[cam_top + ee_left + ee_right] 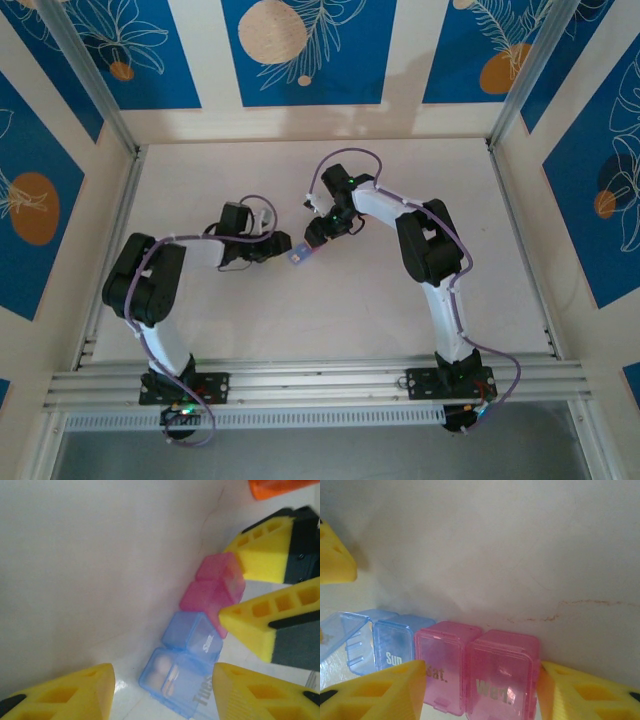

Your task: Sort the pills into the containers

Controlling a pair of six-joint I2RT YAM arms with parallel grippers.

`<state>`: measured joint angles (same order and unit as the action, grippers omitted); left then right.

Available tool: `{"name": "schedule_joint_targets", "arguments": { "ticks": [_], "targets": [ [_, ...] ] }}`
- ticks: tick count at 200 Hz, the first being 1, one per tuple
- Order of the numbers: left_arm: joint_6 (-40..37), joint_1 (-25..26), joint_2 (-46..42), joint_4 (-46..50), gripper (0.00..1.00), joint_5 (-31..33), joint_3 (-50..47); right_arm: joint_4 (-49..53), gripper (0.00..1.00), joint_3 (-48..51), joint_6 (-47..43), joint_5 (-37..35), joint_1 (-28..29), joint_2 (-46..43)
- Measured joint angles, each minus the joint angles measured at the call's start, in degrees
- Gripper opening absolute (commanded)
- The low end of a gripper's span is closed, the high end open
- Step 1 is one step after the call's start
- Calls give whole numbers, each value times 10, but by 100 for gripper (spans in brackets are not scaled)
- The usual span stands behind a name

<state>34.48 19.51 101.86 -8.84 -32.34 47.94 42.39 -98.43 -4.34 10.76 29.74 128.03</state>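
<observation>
Logging containers [300, 256] lying flat on the white table [340, 320], mid-table, directly between the two grippers. Counting four joined translucent boxes in the wrist views: two pink boxes [490, 675] at one end, lettered "Sat." and "Wed."; next a closed blue box [395, 647] lettered "Sun"; last an open blue box [155, 690] with its lid [340, 630] swung back. Seeing pale pills [167, 672] resting inside that open box; not managing to count them. Reading "Tues" beside them, partly hidden by a finger.

Recording left gripper [164, 675] as released, jaws spread to either side of the open blue box; seeing one finger meeting its lettered edge and the other standing apart from it. Recording right gripper [482, 667] as unclenched too, jaws spread wider than the "Wed." box sitting between them; seeing one finger just beside that box's outer edge and the other overlapping the front of the "Sun" box and the edge of the "Sat." box. Not managing to tell whether any pad is pressing on plastic.

Spotting an orange object [282, 487] cut off at the upper edge of the left wrist view, beyond the right gripper's fingers [260, 560].
</observation>
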Motion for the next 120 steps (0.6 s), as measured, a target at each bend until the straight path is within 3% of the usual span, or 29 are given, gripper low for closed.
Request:
{"name": "schedule_joint_targets", "arguments": {
  "ticks": [120],
  "targets": [
    [-58,32,-1,95,54,61,36,-7,58,7,0,2,-1,-3]
  ]
}}
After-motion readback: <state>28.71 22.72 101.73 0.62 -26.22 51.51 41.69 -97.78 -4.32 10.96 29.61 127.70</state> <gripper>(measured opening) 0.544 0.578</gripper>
